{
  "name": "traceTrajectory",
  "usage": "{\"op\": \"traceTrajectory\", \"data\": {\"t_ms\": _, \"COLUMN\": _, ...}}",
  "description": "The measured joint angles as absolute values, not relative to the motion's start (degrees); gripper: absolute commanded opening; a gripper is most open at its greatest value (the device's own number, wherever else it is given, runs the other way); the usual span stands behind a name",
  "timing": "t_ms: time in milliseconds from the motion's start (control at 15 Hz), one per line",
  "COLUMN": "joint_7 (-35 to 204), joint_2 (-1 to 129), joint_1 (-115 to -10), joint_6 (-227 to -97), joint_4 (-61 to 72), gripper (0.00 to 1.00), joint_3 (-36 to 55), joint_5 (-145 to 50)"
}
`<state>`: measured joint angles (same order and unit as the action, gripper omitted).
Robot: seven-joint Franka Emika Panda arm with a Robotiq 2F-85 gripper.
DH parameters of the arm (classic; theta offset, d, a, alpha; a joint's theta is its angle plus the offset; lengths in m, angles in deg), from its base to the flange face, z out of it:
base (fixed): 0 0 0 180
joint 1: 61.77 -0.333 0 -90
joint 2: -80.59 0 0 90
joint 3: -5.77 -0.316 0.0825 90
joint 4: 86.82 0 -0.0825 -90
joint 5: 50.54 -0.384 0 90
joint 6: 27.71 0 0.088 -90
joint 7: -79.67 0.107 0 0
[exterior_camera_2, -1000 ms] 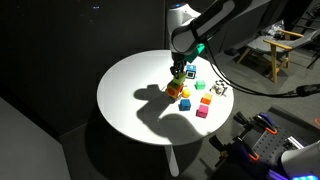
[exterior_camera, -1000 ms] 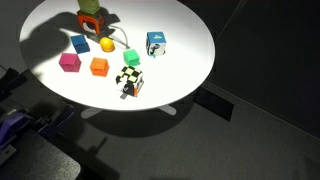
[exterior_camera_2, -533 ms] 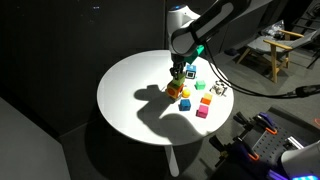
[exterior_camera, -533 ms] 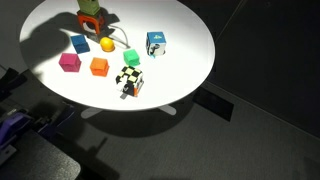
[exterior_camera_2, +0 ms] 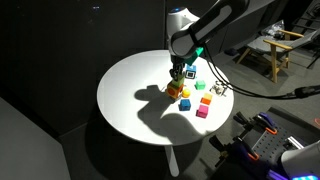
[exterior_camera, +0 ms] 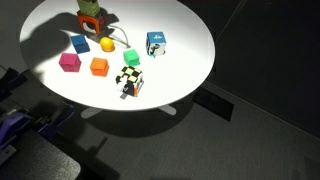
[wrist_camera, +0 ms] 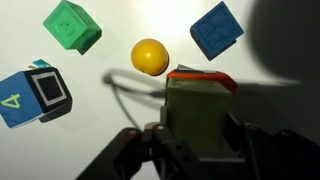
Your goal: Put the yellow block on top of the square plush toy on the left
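In the wrist view the yellow block [wrist_camera: 203, 105], a dull yellow-green cube, sits between my two dark fingers. My gripper [wrist_camera: 203, 132] is shut on it. Under the block, an orange-red edge of the square plush toy [wrist_camera: 202, 76] peeks out, so the block is on or just above it; I cannot tell if they touch. In an exterior view the gripper [exterior_camera_2: 181, 71] hangs right over the orange plush toy [exterior_camera_2: 175, 92]. In an exterior view the plush toy [exterior_camera: 90, 23] stands at the table's far edge with the block [exterior_camera: 90, 6] above it.
Around the plush toy on the white round table [exterior_camera: 185, 70] lie a blue block [wrist_camera: 217, 30], a yellow ball [wrist_camera: 150, 56], a green block [wrist_camera: 72, 25] and a blue-and-white cube [wrist_camera: 35, 95]. Pink [exterior_camera: 69, 62], orange [exterior_camera: 99, 66] and checkered [exterior_camera: 130, 78] cubes lie nearer the front.
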<state>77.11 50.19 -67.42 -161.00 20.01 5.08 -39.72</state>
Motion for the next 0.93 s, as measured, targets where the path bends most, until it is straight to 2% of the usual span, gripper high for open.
{"op": "traceTrajectory", "data": {"t_ms": 133, "joint_7": 77.1, "joint_2": 50.1, "joint_1": -67.4, "joint_6": -161.1, "joint_4": 20.0, "gripper": 0.99, "joint_3": 5.1, "joint_5": -39.7}}
{"op": "traceTrajectory", "data": {"t_ms": 200, "joint_7": 77.1, "joint_2": 50.1, "joint_1": -67.4, "joint_6": -161.1, "joint_4": 20.0, "gripper": 1.0, "joint_3": 5.1, "joint_5": -39.7}}
{"op": "traceTrajectory", "data": {"t_ms": 933, "joint_7": 77.1, "joint_2": 50.8, "joint_1": -66.4, "joint_6": -161.1, "joint_4": 20.0, "gripper": 1.0, "joint_3": 5.3, "joint_5": -39.8}}
